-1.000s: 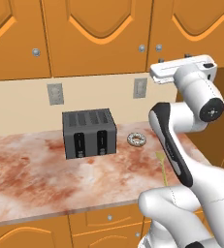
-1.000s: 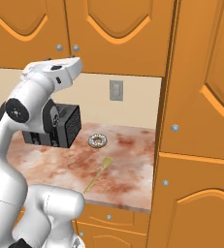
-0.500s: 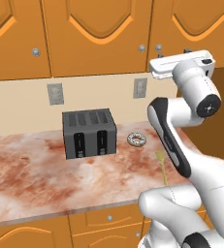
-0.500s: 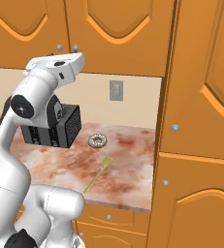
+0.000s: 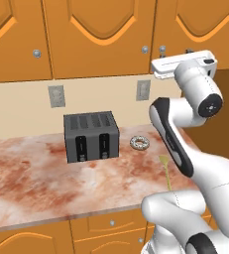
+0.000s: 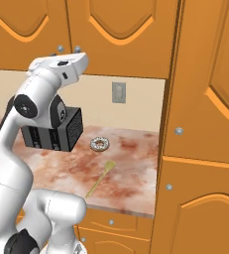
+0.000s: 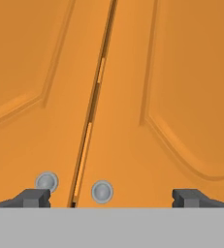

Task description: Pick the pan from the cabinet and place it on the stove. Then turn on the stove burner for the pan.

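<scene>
1. I have the white arm raised so its hand faces the orange-brown wooden wall cabinet (image 7: 147,97), whose arched-panel doors are both closed. The seam between them runs up the middle of the hand view.
2. The pincer (image 7: 111,197) is spread wide apart with nothing in it. Its two dark fingertips (image 7: 33,197) sit low in the hand view, and of the two small round silver knobs only the right one lies between them; the left one is right behind the left fingertip.
3. One knob (image 7: 46,181) is just left of the seam and the other (image 7: 102,192) is just right of it. I judge the wide spread is there so a finger can pass either side of a knob before closing.
4. I cannot see the black skillet. The task places it in the cabinet, so I take it to be behind those closed doors. This remains a judgement.
5. Below the cabinet, on the reddish marbled table (image 5: 31,178), stands a dark grey toaster (image 5: 90,135). Just beside the toaster, toward the arm, lies a small frosted ring doughnut (image 5: 140,143).
6. Nearer the table edge from the toaster lies a thin yellow-green utensil (image 6: 100,177). It is well apart from the cabinet and out of the way.
7. The task is at its start. A door comes first, then the pan, then the stove.
</scene>
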Robot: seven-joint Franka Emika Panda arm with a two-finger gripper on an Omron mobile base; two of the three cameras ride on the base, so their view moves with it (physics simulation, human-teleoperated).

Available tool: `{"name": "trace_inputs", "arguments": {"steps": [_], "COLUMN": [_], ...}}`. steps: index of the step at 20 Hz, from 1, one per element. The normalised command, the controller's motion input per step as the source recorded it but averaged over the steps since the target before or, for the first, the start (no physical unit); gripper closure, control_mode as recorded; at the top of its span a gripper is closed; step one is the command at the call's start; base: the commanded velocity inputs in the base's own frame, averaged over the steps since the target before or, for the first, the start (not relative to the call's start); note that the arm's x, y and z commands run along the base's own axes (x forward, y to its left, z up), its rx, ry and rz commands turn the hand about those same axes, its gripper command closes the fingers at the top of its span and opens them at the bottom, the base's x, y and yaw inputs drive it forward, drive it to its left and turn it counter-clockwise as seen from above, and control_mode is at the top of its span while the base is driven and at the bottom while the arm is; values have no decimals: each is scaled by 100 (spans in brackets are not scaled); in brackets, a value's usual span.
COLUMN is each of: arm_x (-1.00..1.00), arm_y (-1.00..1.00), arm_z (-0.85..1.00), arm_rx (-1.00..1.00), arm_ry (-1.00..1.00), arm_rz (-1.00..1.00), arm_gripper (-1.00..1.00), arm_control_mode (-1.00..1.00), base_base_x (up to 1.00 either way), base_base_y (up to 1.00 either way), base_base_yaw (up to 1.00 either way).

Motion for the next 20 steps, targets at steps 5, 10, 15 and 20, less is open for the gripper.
{"name": "trace_inputs", "arguments": {"steps": [5, 10, 15, 20], "arm_x": [14, 16, 21, 28], "arm_y": [0, 0, 0, 0], "arm_z": [-1, -8, -14, -11], "arm_rx": [0, 0, 0, 0], "arm_ry": [2, 1, 0, 0], "arm_rz": [0, 0, 0, 0], "arm_gripper": [-100, -100, -100, -100], "arm_control_mode": [-100, -100, -100, -100], "base_base_x": [0, 0, 0, 0], "base_base_y": [0, 0, 0, 0], "base_base_yaw": [0, 0, 0, 0]}}
